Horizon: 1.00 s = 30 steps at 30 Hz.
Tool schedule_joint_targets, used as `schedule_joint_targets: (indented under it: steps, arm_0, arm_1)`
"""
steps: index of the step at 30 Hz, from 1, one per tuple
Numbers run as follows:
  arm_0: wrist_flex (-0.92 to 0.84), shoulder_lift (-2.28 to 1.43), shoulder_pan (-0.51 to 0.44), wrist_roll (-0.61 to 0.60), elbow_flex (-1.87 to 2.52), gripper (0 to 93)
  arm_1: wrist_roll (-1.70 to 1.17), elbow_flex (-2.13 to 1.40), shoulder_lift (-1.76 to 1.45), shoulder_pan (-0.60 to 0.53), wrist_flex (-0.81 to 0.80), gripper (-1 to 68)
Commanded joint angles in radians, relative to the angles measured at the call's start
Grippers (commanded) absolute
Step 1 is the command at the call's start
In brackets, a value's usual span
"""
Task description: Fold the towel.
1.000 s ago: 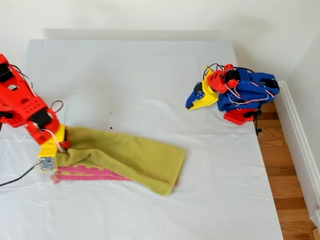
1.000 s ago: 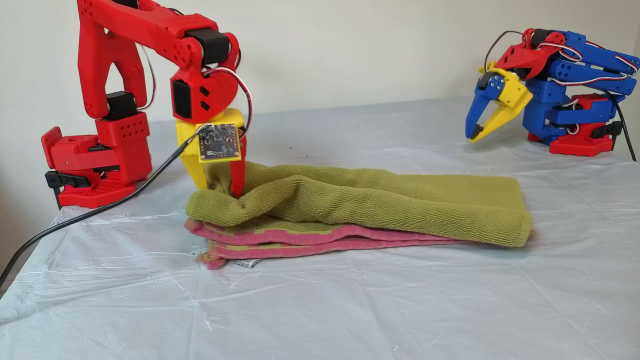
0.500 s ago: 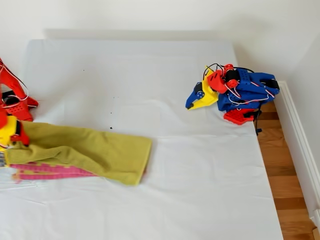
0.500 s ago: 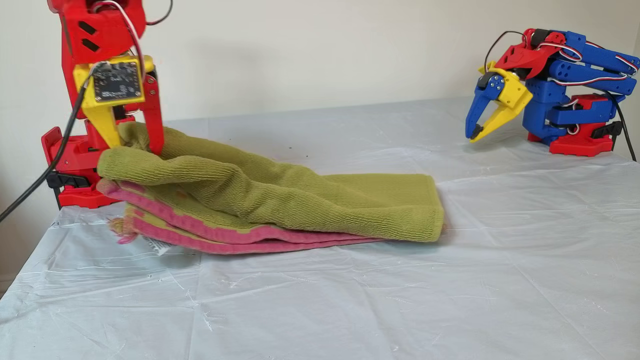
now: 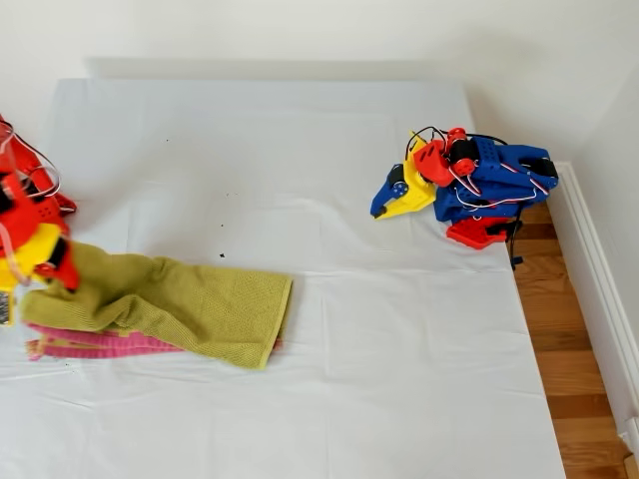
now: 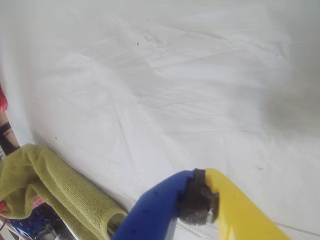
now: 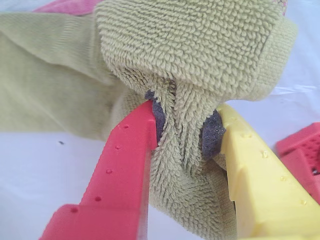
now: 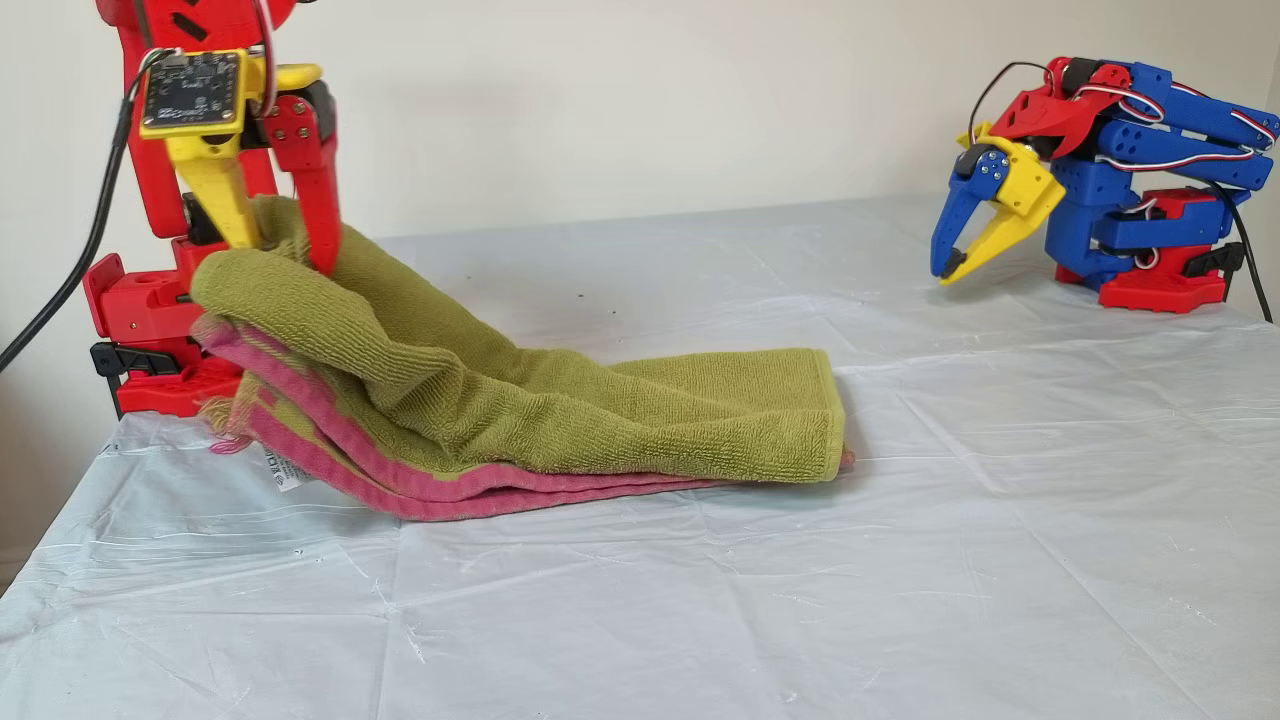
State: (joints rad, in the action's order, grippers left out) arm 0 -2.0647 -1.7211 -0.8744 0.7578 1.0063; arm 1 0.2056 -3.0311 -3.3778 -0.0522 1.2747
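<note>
The yellow-green towel (image 5: pixel 190 304) lies folded lengthwise at the exterior view's left, pink hems (image 8: pixel 330 465) showing along its underside. My second gripper (image 5: pixel 45 282), red and yellow, is shut on a pinch of the towel's terry (image 7: pixel 182 115) at the end nearest its red base. It holds that end (image 8: pixel 260 290) raised off the cloth while the other end (image 8: pixel 800 420) rests flat. My first gripper (image 5: pixel 377 212), blue and yellow, hangs shut and empty (image 6: pixel 197 200) near its blue base at the exterior view's right, far from the towel (image 6: pixel 45 185).
A white tablecloth (image 5: pixel 399 379) covers the table. The red arm's base (image 8: pixel 160 340) stands just behind the lifted towel end, with a black cable (image 8: pixel 60 280) trailing off. The blue arm's base (image 5: pixel 489 210) sits by the table's edge, wooden floor (image 5: pixel 574 349) beyond it.
My second gripper has lifted the towel end and pulled it toward the exterior view's left. The towel's far end slid along the cloth after it. My first arm stayed still.
</note>
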Motion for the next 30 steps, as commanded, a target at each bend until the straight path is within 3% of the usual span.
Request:
schedule_joint_targets:
  steps: [1,7,13,19,30]
  arm_0:
    - [0.061,0.075,0.190,-0.259,-0.242,1.6]
    - [0.183,0.351,0.347,-0.560,-0.557,1.6]
    - [0.011,0.973,0.410,-0.719,-1.494,1.5]
    - [0.097,1.069,0.434,-0.769,-1.491,10.1]
    - [0.176,1.100,0.426,-0.844,-1.491,36.0]
  arm_1:
    - [0.005,-0.006,-0.081,0.005,-0.002,0.1]
    - [0.005,-0.006,-0.081,0.005,-0.002,0.1]
    - [0.005,-0.006,-0.081,0.005,-0.002,0.1]
    - [0.005,-0.006,-0.081,0.005,-0.002,0.1]
    - [0.005,-0.006,-0.081,0.005,-0.002,0.1]
